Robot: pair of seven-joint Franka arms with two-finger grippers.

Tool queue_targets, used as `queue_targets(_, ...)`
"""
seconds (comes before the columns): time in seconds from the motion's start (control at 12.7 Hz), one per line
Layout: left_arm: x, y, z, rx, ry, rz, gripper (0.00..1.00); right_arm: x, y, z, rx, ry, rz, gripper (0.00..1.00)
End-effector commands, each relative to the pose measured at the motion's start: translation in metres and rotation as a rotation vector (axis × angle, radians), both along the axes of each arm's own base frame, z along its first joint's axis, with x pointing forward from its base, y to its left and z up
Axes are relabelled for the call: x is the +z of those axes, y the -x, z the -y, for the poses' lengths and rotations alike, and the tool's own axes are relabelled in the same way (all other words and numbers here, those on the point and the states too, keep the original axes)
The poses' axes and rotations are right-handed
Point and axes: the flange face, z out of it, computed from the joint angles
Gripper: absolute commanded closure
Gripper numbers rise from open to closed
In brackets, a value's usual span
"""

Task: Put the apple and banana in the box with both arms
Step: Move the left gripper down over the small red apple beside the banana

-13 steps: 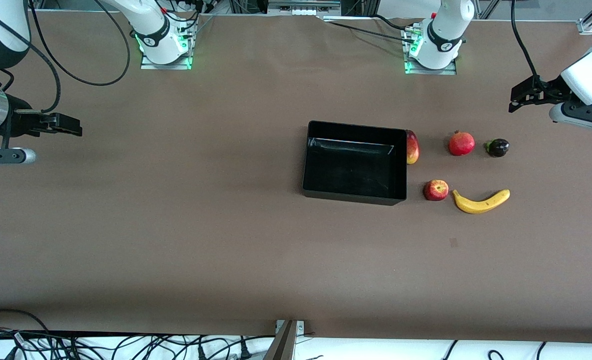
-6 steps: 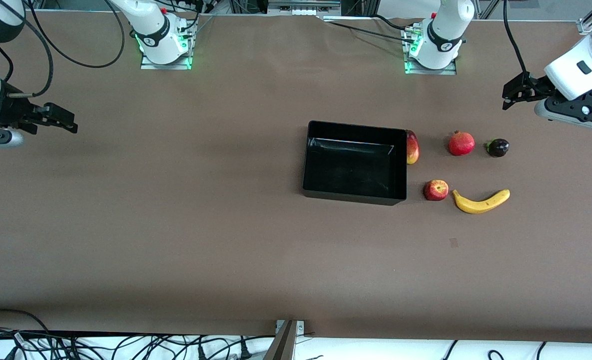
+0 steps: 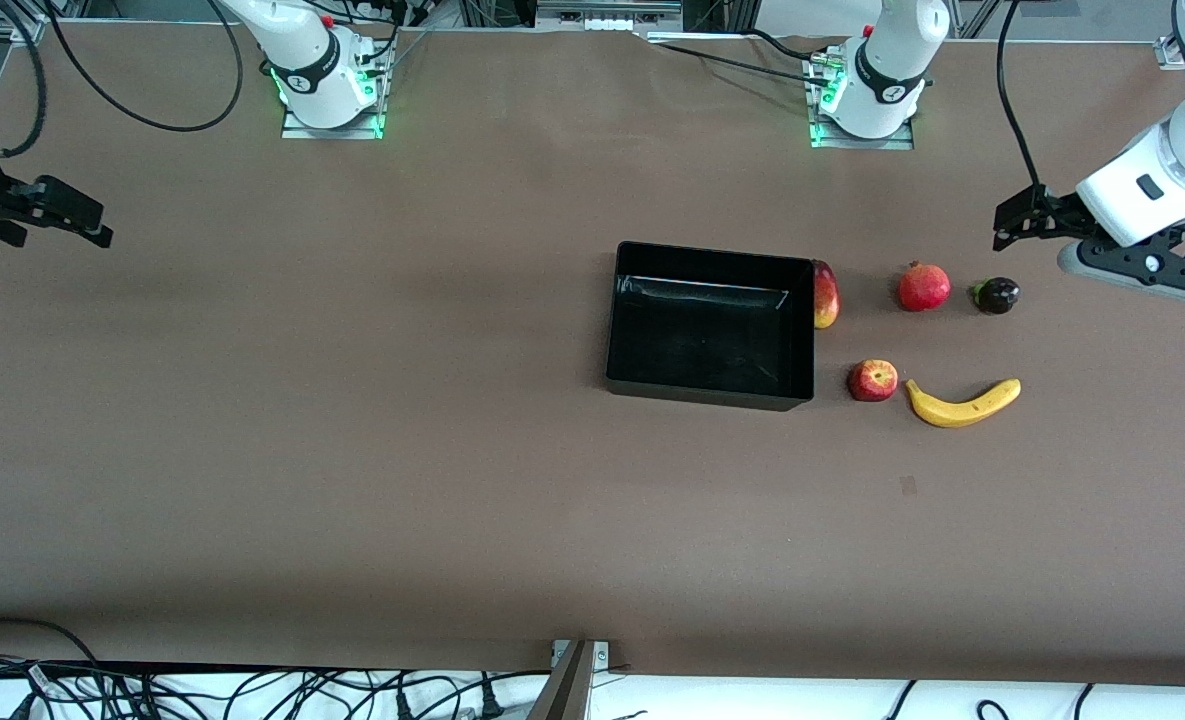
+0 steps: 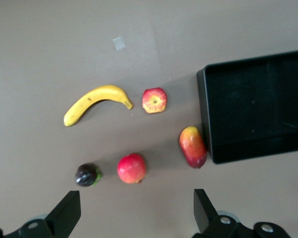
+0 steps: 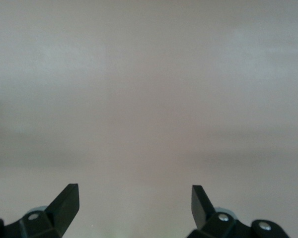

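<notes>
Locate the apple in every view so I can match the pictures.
Front view: the apple lies on the table between the box and the banana.
Left wrist view: apple again between banana and box.
Right wrist view: not in it.
Shared landmark: the box.

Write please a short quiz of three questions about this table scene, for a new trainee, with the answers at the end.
1. True or false: the apple already lies in the box.
2. Which fruit touches the box wall? A) the banana B) the mango C) the pomegranate
3. Fill in: the left gripper hangs with open fingers above the table close to the small dark ____.

Key
1. False. The apple rests on the table beside the box, next to the banana; the box holds nothing.
2. B.
3. Fruit. The right gripper, also open, waits at the right arm's end of the table.
</notes>
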Motion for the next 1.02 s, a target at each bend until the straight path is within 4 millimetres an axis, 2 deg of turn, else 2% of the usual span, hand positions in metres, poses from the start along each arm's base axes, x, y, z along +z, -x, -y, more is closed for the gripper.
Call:
queue_targets(0.0, -0.026, -0.001, -0.011, 0.039, 0.037, 0.011, 0.00, -0.002, 0.000, -0.007, 0.009, 0.001, -0.034, 0.00)
queue_targets(0.32, -0.038, -0.010, -0.008, 0.014, 0.039, 0.026, 0.00, -0.005, -0.003, -0.008, 0.026, 0.005, -0.034, 0.00)
queue_targets(0.39, -0.046, -0.014, -0.009, -0.005, 0.041, 0.024, 0.00, 0.001, -0.004, -0.007, 0.017, 0.010, -0.021, 0.00)
queue_targets(0.47, -0.060, -0.018, -0.009, -0.012, 0.043, 0.023, 0.00, 0.009, -0.007, -0.007, 0.017, 0.020, 0.002, 0.00)
queue_targets(0.55, -0.080, -0.014, -0.007, -0.008, 0.042, -0.012, 0.00, 0.006, -0.010, -0.006, 0.017, 0.012, -0.007, 0.00)
queue_targets(0.71, -0.095, -0.018, -0.008, -0.009, 0.043, -0.008, 0.00, 0.006, -0.009, -0.005, 0.006, 0.010, -0.013, 0.00)
queue_targets(0.95, -0.143, -0.023, -0.008, -0.001, 0.040, 0.070, 0.00, 0.008, -0.008, -0.006, 0.006, 0.009, -0.008, 0.00)
